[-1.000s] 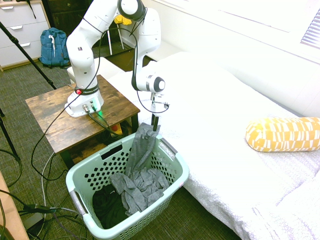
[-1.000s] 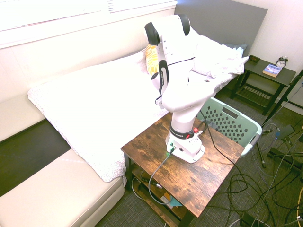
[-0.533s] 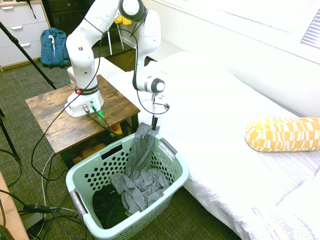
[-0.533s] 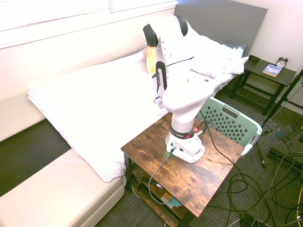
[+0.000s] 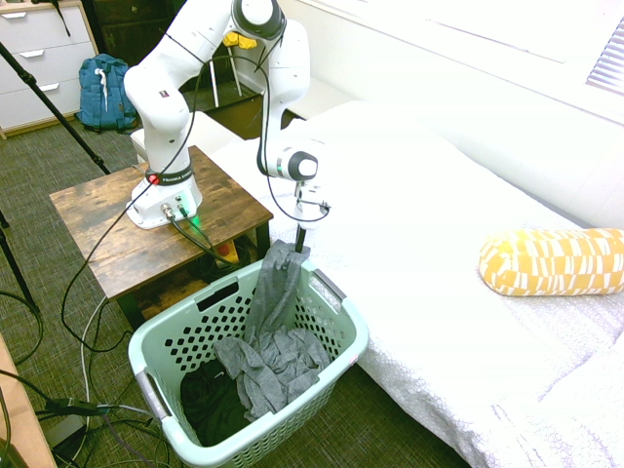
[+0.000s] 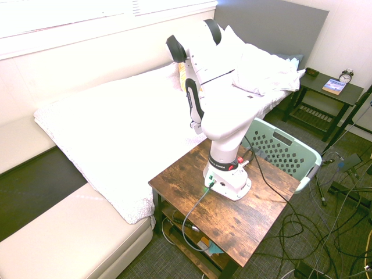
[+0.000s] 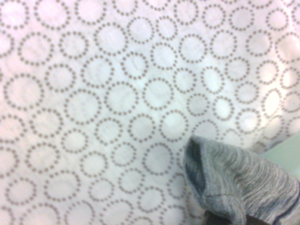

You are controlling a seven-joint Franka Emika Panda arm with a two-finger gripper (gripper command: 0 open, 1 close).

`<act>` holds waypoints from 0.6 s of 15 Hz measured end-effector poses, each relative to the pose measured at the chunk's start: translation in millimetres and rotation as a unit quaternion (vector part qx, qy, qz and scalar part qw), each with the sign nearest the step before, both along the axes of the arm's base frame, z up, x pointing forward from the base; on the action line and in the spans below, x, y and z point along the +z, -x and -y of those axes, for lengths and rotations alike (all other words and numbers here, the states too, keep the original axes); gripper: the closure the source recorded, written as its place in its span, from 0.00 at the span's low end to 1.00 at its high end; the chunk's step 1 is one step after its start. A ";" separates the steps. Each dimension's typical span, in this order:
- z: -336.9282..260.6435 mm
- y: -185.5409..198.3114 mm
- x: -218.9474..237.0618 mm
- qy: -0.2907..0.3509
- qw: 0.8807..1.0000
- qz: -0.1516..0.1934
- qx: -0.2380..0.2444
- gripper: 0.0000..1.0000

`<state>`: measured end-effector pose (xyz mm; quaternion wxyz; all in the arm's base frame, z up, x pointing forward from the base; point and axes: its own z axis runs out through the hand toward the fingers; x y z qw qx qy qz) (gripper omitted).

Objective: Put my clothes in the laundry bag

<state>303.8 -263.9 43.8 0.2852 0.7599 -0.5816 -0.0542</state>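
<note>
The clothes (image 5: 273,327), a heather-grey knit garment, lie mostly inside the laundry bag (image 5: 185,336), a mint-green holed basket on the floor beside the bed. One grey strip runs up over the basket's far rim, and its top touches the fingertips of my gripper (image 5: 299,244). The gripper points straight down above that rim with its thin dark fingers close together. Whether cloth is pinched between them does not show. In the wrist view the grey cloth (image 7: 239,183) rises from the lower edge. In the second exterior view the arm hides the gripper, and the basket (image 6: 285,148) shows behind the arm.
A white bed (image 5: 439,244) with a dotted-circle cover (image 7: 117,93) lies right behind the basket. A yellow patterned cushion (image 5: 551,261) lies on it. The wooden side table (image 5: 107,234) stands left of the basket. A dark garment (image 5: 205,400) lies in the basket. A blue backpack (image 5: 104,90) sits far back.
The fingers have drawn together. The arm has shifted slightly up and to the left. The grey strip's top has stayed at the fingertips.
</note>
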 end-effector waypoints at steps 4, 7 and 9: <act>7.8 26.8 62.3 0.012 0.995 -0.042 0.094 1.00; 58.8 107.5 107.0 0.025 0.992 -0.092 0.080 1.00; 85.7 166.0 123.0 0.025 0.993 -0.113 0.035 0.00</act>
